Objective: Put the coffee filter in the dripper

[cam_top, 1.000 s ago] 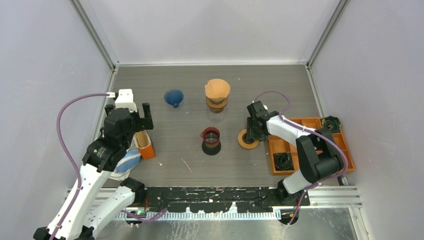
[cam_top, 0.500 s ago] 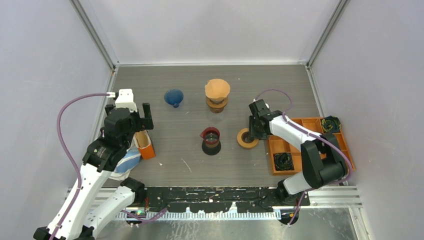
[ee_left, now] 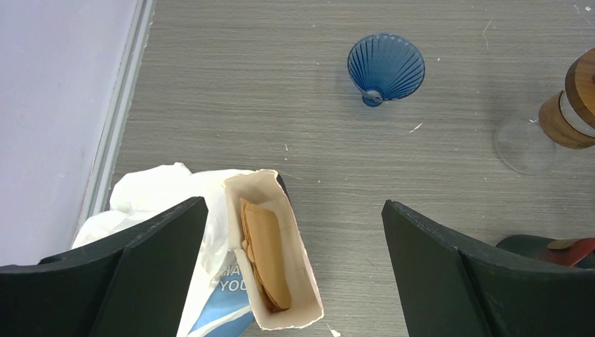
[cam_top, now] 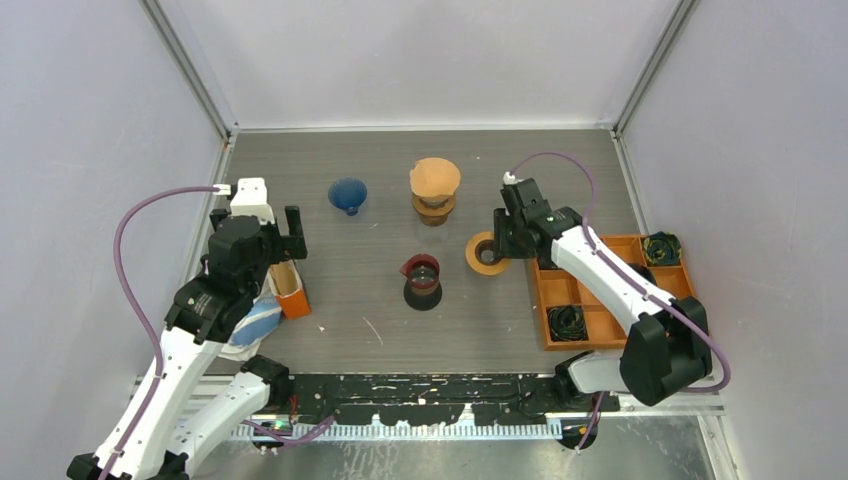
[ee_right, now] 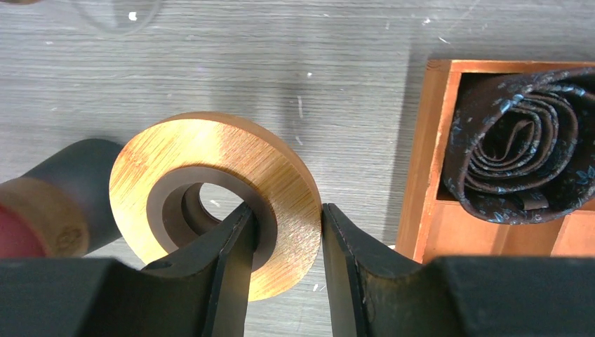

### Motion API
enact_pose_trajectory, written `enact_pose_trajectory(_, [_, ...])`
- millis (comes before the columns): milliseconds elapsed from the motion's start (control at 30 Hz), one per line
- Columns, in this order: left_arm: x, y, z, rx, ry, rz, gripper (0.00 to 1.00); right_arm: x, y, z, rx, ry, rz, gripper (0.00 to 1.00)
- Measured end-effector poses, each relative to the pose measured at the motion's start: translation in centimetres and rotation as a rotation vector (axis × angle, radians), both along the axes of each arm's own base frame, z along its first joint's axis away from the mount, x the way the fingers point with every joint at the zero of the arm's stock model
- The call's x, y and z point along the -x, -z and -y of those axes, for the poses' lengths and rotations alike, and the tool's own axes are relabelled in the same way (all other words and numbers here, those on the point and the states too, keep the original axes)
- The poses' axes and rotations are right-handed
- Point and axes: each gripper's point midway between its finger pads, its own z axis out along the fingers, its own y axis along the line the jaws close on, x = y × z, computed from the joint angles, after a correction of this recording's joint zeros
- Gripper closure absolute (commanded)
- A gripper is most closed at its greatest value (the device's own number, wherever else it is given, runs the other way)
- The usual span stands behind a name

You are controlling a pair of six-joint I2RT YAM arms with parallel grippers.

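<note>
Right fingers [cam_top: 497, 247] pinch the wooden ring [ee_right: 210, 151] by its rim, one finger through the hole. Left fingers [cam_top: 282, 238] are spread wide and hold nothing, above the open carton [ee_left: 309, 295] of coffee filters [ee_left: 266, 253] at near left. The blue dripper [ee_left: 386, 67] stands apart, farther back.

Worktop [cam_top: 370, 330]: grey wood-grain surface, enclosed by pale walls.
Orange divided tray [cam_top: 545, 315]: right of frame, flat on the worktop. A rolled dark item [cam_top: 661, 247] sits in its upper-right compartment, and a second roll [cam_top: 567, 320] in its lower-left compartment.
Red cup [cam_top: 421, 270]: frame centre, upright on a black round base.
White bag [cam_top: 252, 325] with blue print: lower left, crumpled.
</note>
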Motion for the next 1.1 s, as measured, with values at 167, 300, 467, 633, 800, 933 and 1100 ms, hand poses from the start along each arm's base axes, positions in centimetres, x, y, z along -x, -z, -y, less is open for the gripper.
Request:
enact_pose_trajectory(167, [0.0, 0.0, 0.0, 0.0, 0.0, 0.0, 0.01, 0.1, -2.4, -2.1, -0.021, -0.066, 0.033, 0.73])
enact_pose_trajectory(300, [0.0, 0.0, 0.0, 0.0, 0.0, 0.0, 0.01, 0.6, -4.1, -4.3, -0.035, -0.131, 0.059, 0.73])
enact_pose_trajectory(467, [0.0, 0.0, 0.0, 0.0, 0.0, 0.0, 0.01, 1.5, -6.1, -7.1, -0.054, -0.217, 0.087, 0.73])
enact_pose_trajectory(633, [0.0, 0.0, 0.0, 0.0, 0.0, 0.001, 0.01, 2.1, -7.2, -10.1, -0.068, -0.299, 0.102, 0.73])
enact_pose_trajectory(800, [0.0, 0.0, 0.0, 0.0, -0.001, 0.002, 0.01, 2.6, -6.6, -12.2, -0.057, -0.354, 0.08, 0.73])
enact_pose_trajectory(933, [0.0, 0.0, 0.0, 0.0, 0.0, 0.001, 0.01, 2.9, -6.1, -13.3, -0.046, -0.381, 0.064, 0.73])
enact_pose_trajectory(1100, [0.0, 0.0, 0.0, 0.0, 0.0, 0.001, 0.01, 2.9, -5.6, -14.1, -0.034, -0.398, 0.053, 0.73])
